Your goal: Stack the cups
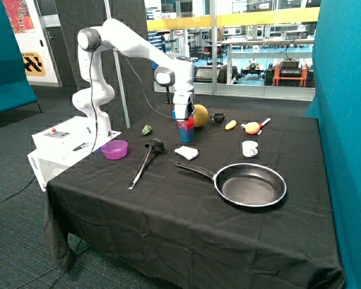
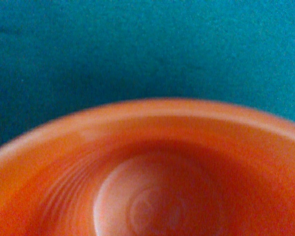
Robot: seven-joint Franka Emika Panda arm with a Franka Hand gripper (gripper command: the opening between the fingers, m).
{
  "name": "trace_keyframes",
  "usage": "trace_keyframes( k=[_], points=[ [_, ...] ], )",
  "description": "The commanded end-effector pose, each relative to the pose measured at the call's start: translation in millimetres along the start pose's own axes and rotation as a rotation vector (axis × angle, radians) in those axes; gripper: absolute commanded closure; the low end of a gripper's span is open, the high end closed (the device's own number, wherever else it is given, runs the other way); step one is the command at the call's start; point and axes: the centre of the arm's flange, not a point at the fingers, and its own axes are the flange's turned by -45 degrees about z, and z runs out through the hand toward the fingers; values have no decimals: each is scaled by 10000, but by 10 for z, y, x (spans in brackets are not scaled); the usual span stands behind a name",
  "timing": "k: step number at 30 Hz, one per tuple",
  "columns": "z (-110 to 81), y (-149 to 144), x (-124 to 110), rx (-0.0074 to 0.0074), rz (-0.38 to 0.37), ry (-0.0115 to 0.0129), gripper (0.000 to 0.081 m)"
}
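**Gripper low over the stacked cups**

The white arm reached down at the far side of the black-clothed table [image 1: 168,241], its gripper [image 1: 183,116] right at the top of a blue cup [image 1: 186,133] that stood upright beside a yellow-orange ball [image 1: 200,114]. A red cup [image 1: 188,122] showed at the blue one's rim, seated inside it. Whether the fingers were spread or pinching the red cup could not be told. The wrist view looked straight into the red cup [image 2: 157,187], its round floor showing at the bottom centre. Elsewhere lay a pink bowl [image 1: 114,149], a black ladle [image 1: 143,162], a frying pan [image 1: 253,184], a white mug [image 1: 249,149] and a small black mug [image 1: 218,118].
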Motion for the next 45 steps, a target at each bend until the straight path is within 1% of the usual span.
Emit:
trace_keyframes(
  k=[1,5,8,9,12,26,28,38,45],
  points=[
    [-63,30,11,16,23,-87,180],
    [-98,29,-5,16,-2,-87,186],
    [-149,11,-30,17,-85,-87,217],
    [-164,5,-37,17,-104,-87,238],
    [-204,-13,-60,17,-200,-87,255],
    [-429,-71,-229,18,-380,-87,299],
    [-475,-70,-260,18,-425,-87,316],
    [-617,-64,-360,19,-613,-87,316],
    [-642,-44,-384,19,-627,-87,316]
  ],
)
